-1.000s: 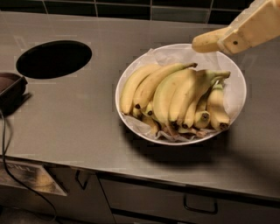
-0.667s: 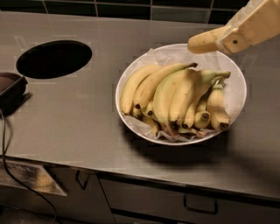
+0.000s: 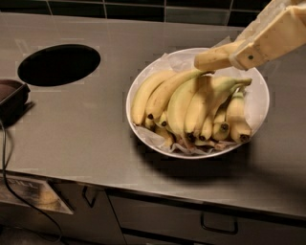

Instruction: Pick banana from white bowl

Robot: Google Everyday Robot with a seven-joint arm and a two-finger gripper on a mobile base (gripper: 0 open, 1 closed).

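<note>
Over the white bowl's (image 3: pixel 262 103) far side, your end effector (image 3: pixel 204 61) hovers, open or closed you cannot tell; the banana (image 3: pixel 165 95) lies inside, not yet lifted.

hand (image 3: pixel 202 60) above white bowl (image 3: pixel 261 103), hiding far rim, arm (image 3: pixel 282 28) cropped

Single view only. Looked down steeply from above the near edge of the counter (image 3: pixel 95 129), faced far toward the tiled wall (image 3: pixel 143 7). Sat fairly close: took in white bowl (image 3: pixel 261 103) right of centre, round hole (image 3: pixel 59 64) far left, drawer fronts (image 3: pixel 191 215) along near edge. Caught gripper (image 3: pixel 203 61) at far right, above the bowl's far rim.
</note>
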